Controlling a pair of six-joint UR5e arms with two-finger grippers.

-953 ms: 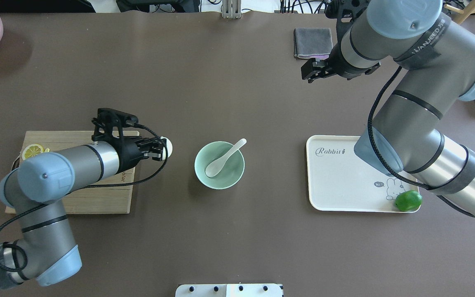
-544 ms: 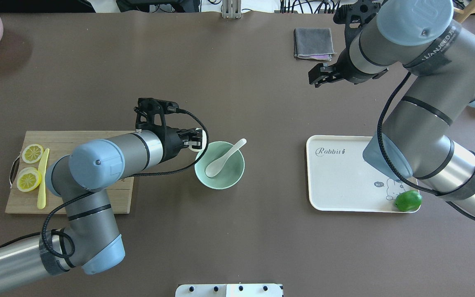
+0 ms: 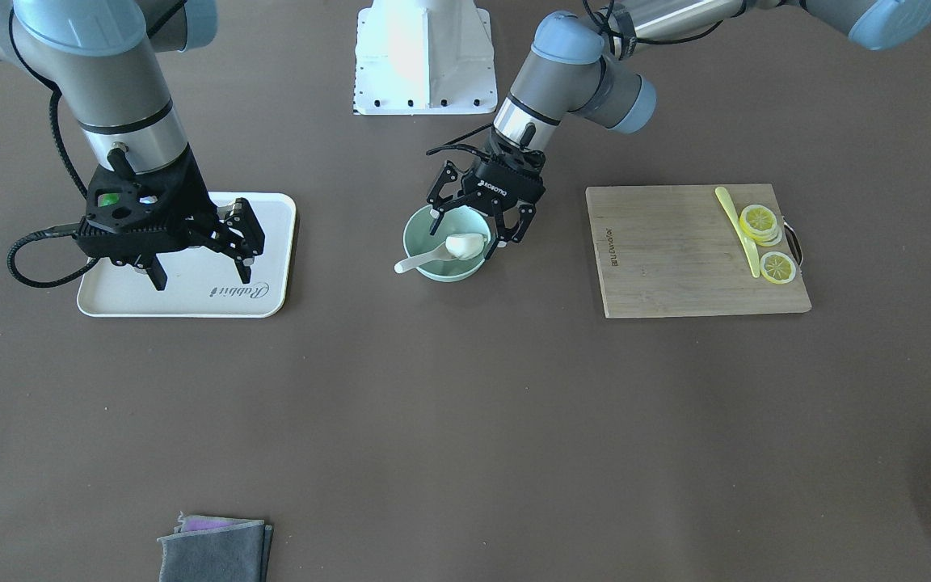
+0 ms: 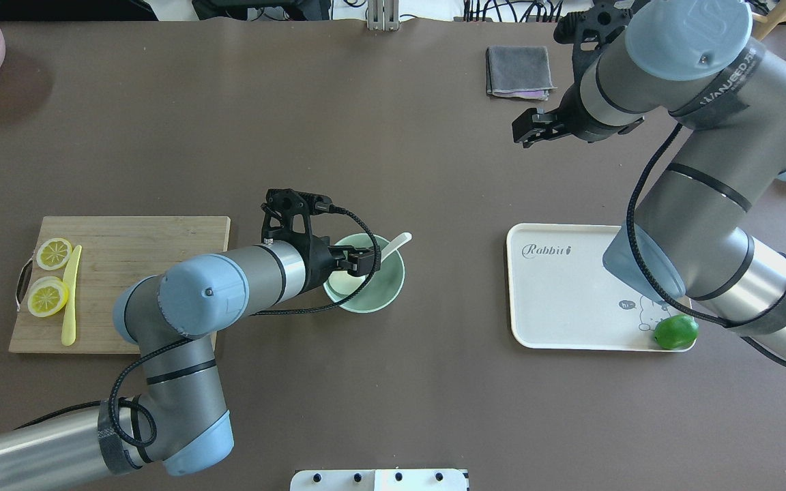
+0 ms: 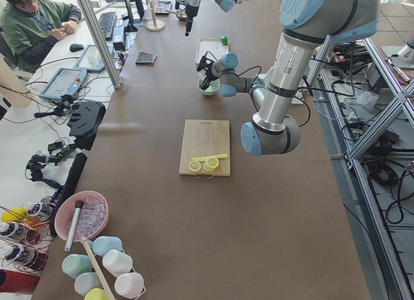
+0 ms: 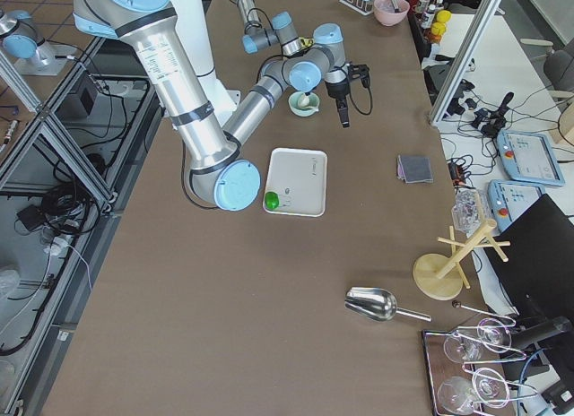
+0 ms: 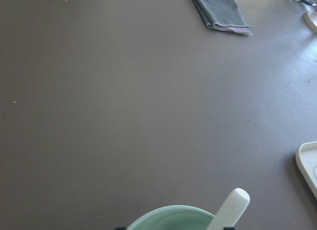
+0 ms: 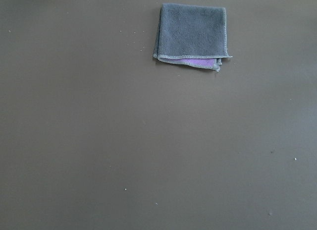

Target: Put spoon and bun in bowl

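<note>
The mint-green bowl point(image 3: 419, 242) stands mid-table, also in the overhead view point(image 4: 385, 294) and at the bottom of the left wrist view point(image 7: 171, 215). The white spoon point(image 3: 419, 260) lies in it, its handle point(image 4: 397, 242) over the rim. The white bun point(image 3: 465, 245) lies inside the bowl beside the spoon; in the overhead view the gripper hides it. My left gripper point(image 3: 475, 229) hangs just over the bowl, open, its fingers on either side of the bun. My right gripper point(image 3: 204, 272) is open and empty, held high above the table's far right part point(image 4: 524, 131).
A wooden board point(image 4: 134, 273) with lemon slices point(image 4: 48, 299) and a yellow-green stick point(image 4: 70, 293) lies left of the bowl. A white tray point(image 4: 570, 293) with a lime point(image 4: 675, 332) lies to the right. A folded grey cloth point(image 4: 517, 70) lies at the far side.
My left arm moved right from the board's edge to over the bowl with the bun; its fingers have opened and the bun lies in the bowl. The right gripper drifted slightly right.
</note>
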